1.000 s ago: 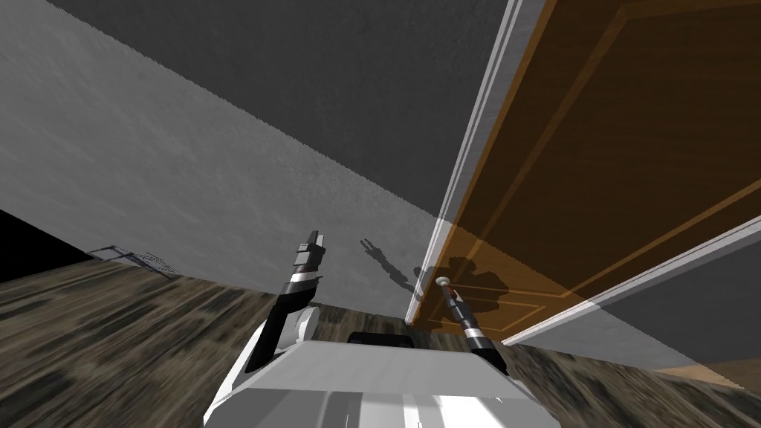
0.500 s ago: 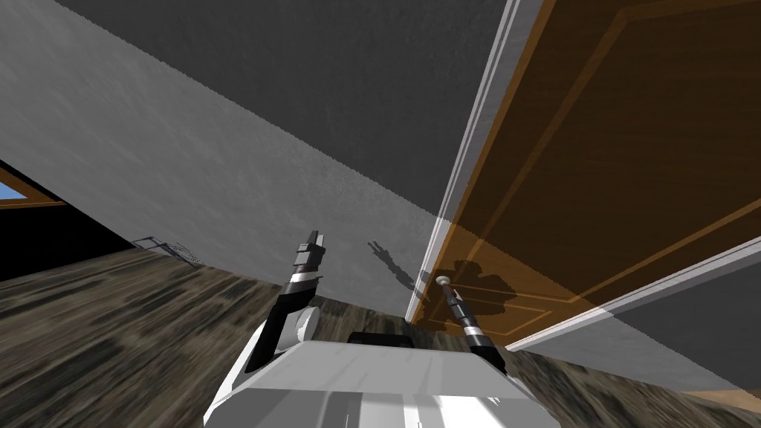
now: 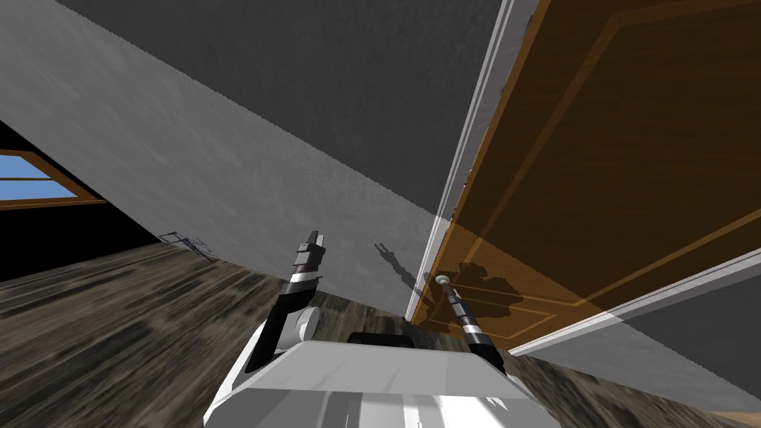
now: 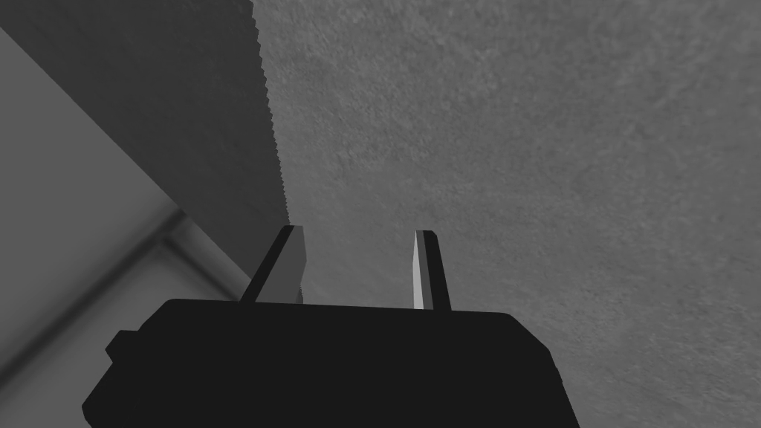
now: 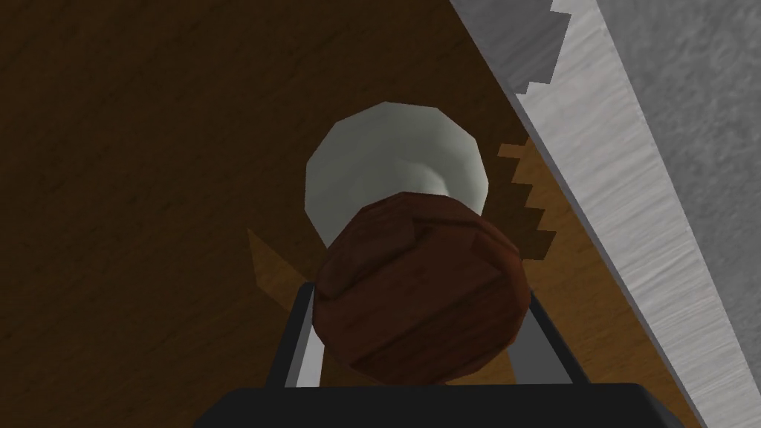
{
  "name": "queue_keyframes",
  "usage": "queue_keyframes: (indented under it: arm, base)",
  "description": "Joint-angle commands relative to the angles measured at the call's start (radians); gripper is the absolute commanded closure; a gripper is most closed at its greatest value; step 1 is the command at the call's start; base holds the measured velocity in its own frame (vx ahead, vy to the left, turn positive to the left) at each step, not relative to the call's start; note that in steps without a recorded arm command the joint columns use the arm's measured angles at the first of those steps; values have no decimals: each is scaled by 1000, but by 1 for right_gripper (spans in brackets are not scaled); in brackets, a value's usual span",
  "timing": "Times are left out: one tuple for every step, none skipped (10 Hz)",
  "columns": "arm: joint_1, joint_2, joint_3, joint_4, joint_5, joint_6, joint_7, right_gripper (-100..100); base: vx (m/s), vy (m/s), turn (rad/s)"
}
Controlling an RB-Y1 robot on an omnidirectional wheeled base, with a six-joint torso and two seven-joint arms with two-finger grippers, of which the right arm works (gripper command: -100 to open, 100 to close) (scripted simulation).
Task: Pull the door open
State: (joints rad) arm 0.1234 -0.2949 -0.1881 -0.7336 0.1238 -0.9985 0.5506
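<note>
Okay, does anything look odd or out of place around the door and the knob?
One thing: beside the round dark brown knob, held in the right gripper, the edge of a shadow on the wooden door and the pale frame runs in a saw-toothed line. Nothing looks damaged.

Floor (image 3: 111,334): dark, mottled wood planks.
On floor: one small grey wire-like object (image 3: 187,242), touching the foot of the wall (image 3: 186,171); its kind cannot be told.
Far edge: grey wall to the left, brown door (image 3: 594,186) to the right.
Left edge: black area (image 3: 44,238).
</note>
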Motion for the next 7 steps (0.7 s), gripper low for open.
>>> queue_keyframes:
  arm:
    - [-2,2,9,1,-24,3,-50,100]
    - [-2,2,9,1,-24,3,-65,100]
    - [-5,2,13,3,-40,6,-100,100]
    - [-8,2,18,4,-58,9,-126,100]
    - [-8,2,18,4,-58,9,-143,100]
    - [-11,2,23,5,-76,12,-177,100]
    - [-11,2,23,5,-76,12,-184,100]
  base:
    - [-49,-31,104]
    - [-45,-24,62]
    - [-50,-22,80]
    - [-70,-31,103]
    - [-50,-25,46]
    - [-45,-24,71]
    - [-32,-16,36]
